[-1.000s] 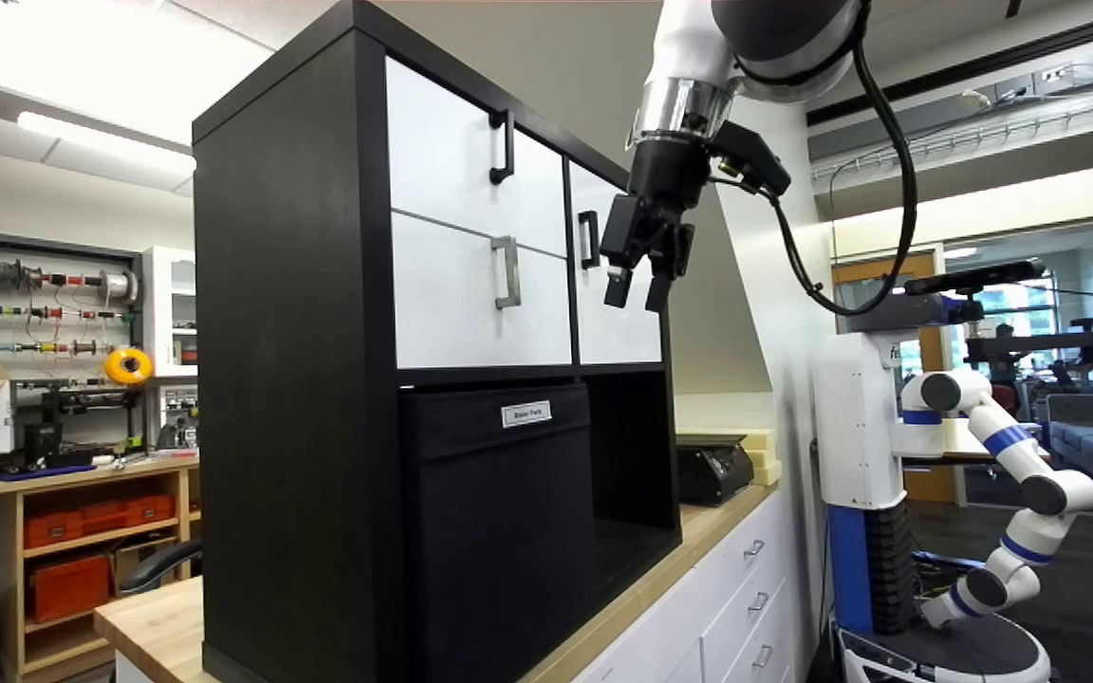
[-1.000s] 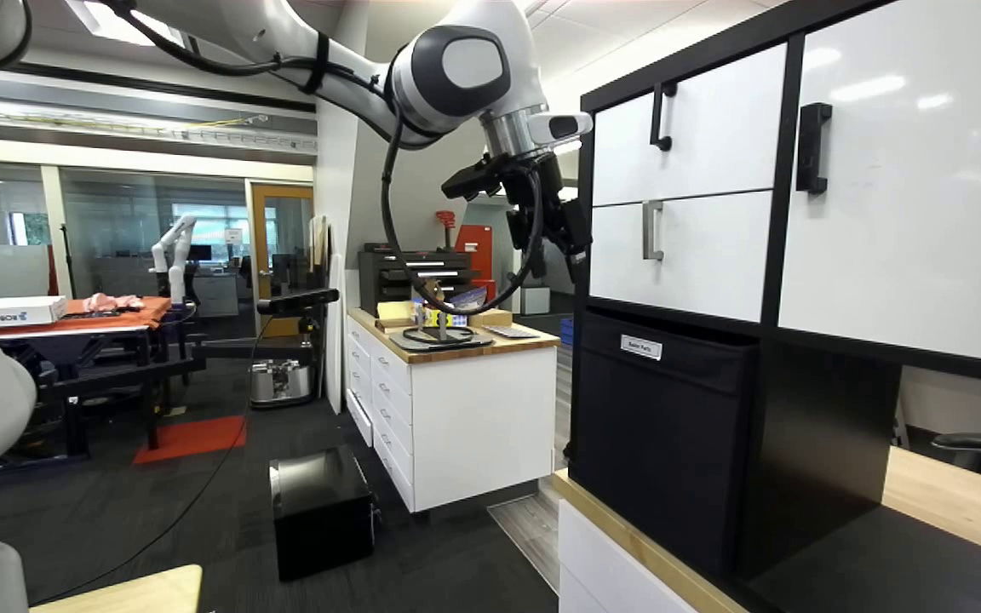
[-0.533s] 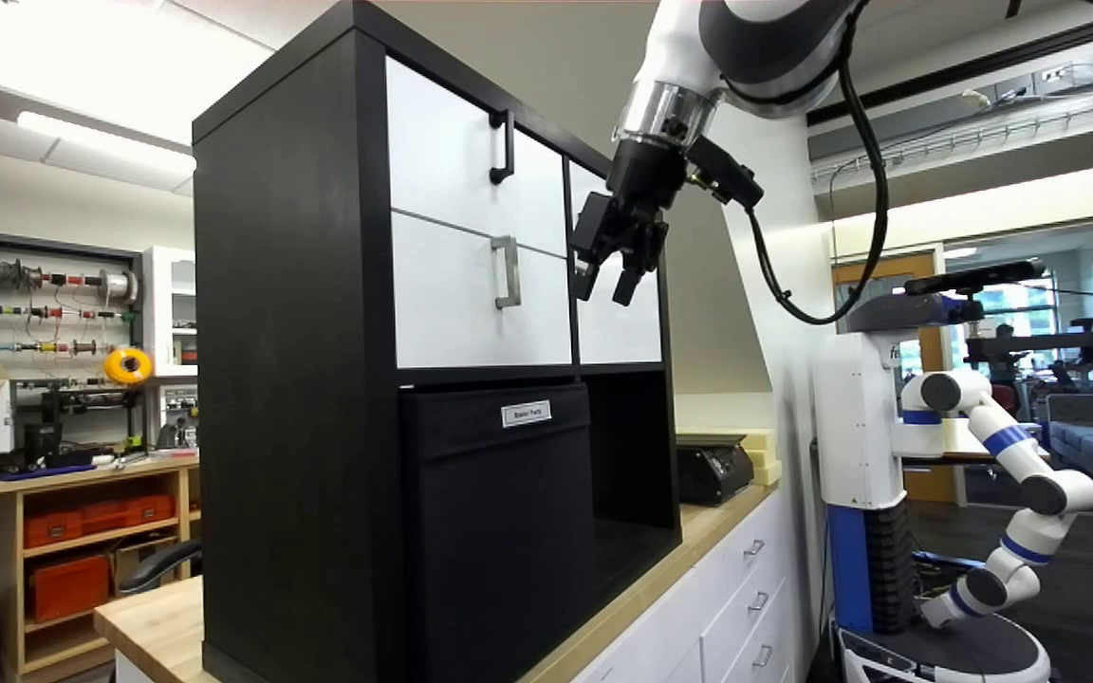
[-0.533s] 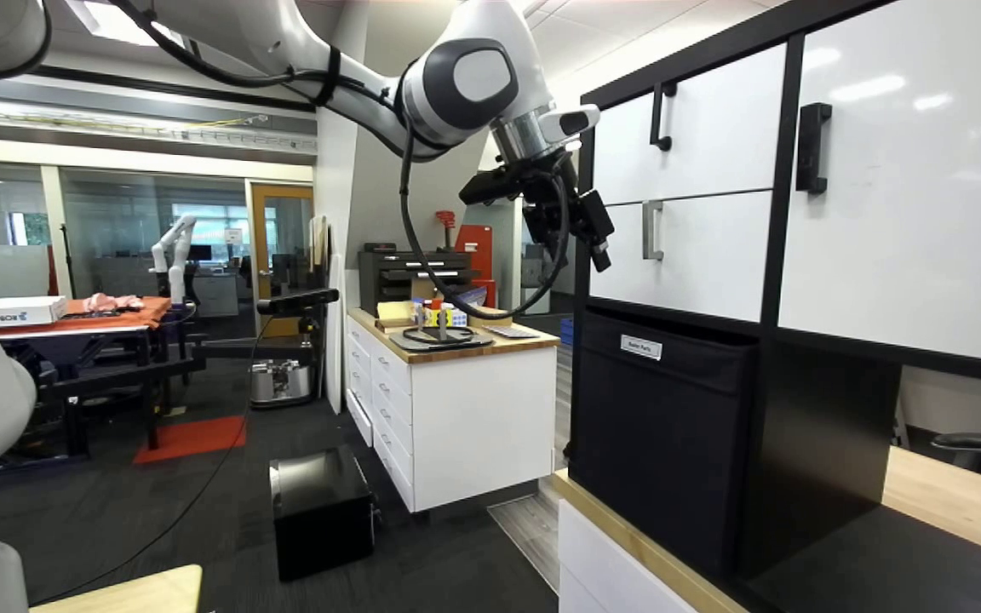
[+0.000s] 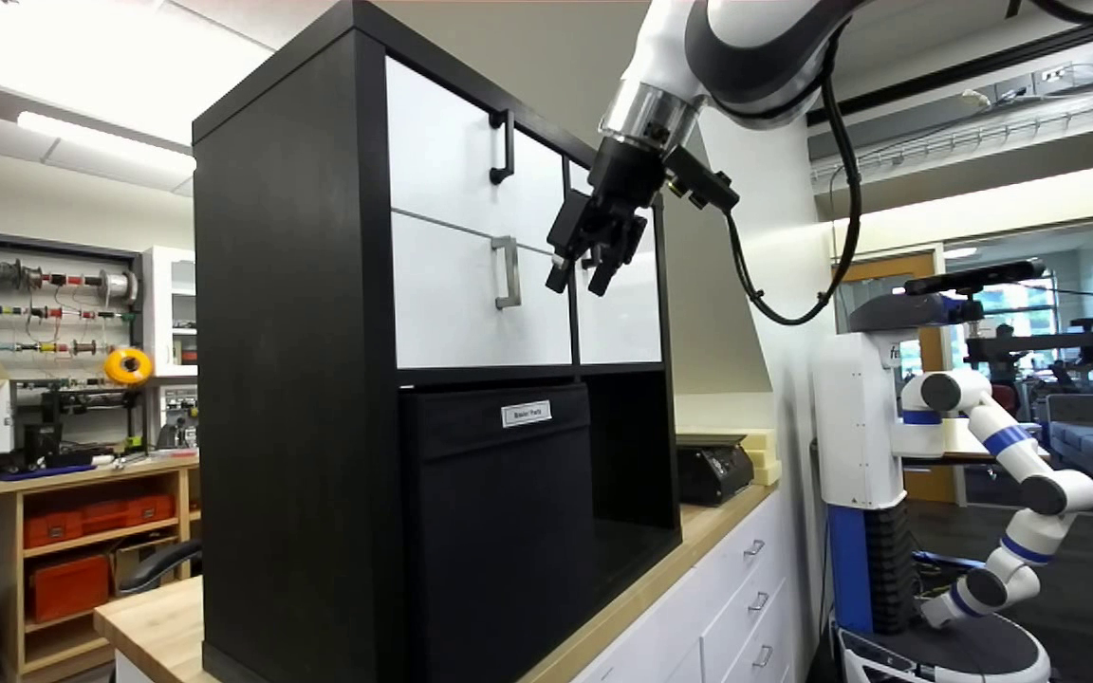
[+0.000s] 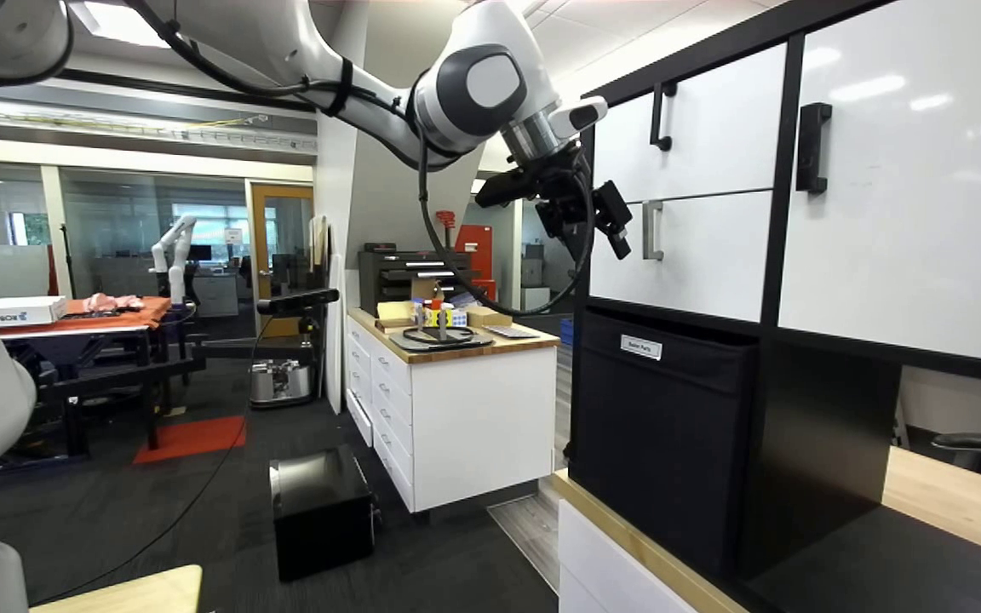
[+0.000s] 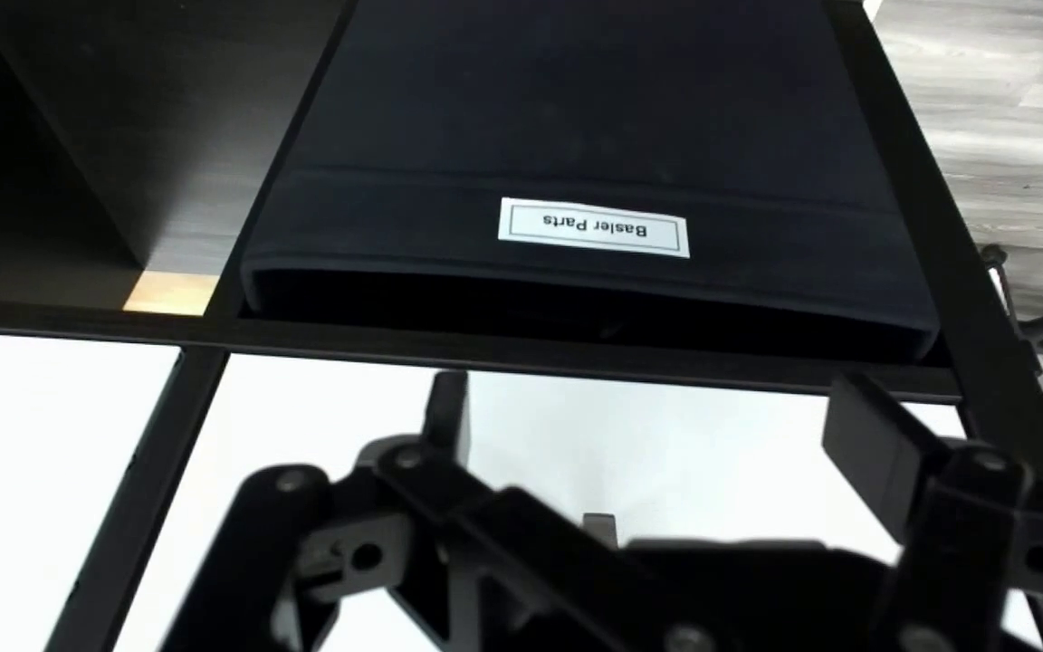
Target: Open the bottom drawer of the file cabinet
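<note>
The black file cabinet (image 5: 286,332) fills the middle in an exterior view and the right side in an exterior view (image 6: 780,196). Its bottom drawer, a white front, shows in both exterior views (image 5: 442,313) (image 6: 712,264) and is shut. Its silver-grey bar handle (image 5: 510,273) (image 6: 651,231) stands upright at its middle. My gripper (image 5: 580,278) is open and empty, in front of the cabinet and apart from the handle. In the wrist view the jaws (image 7: 653,417) are wide apart over the white drawer front (image 7: 304,407). Only the handle's end (image 7: 600,525) shows there; the gripper hides the rest.
Above is a white drawer with a black handle (image 5: 504,147). Beside it is a white door with a black handle (image 6: 812,149). Below hangs a black fabric bin (image 7: 576,109) with a white label (image 7: 594,228). The arm's cable (image 6: 499,306) loops below the wrist.
My gripper has moved toward the cabinet's silver-handled drawer, leftward and slightly up in an exterior view. It has tilted more toward the drawer front. The drawer has not moved.
</note>
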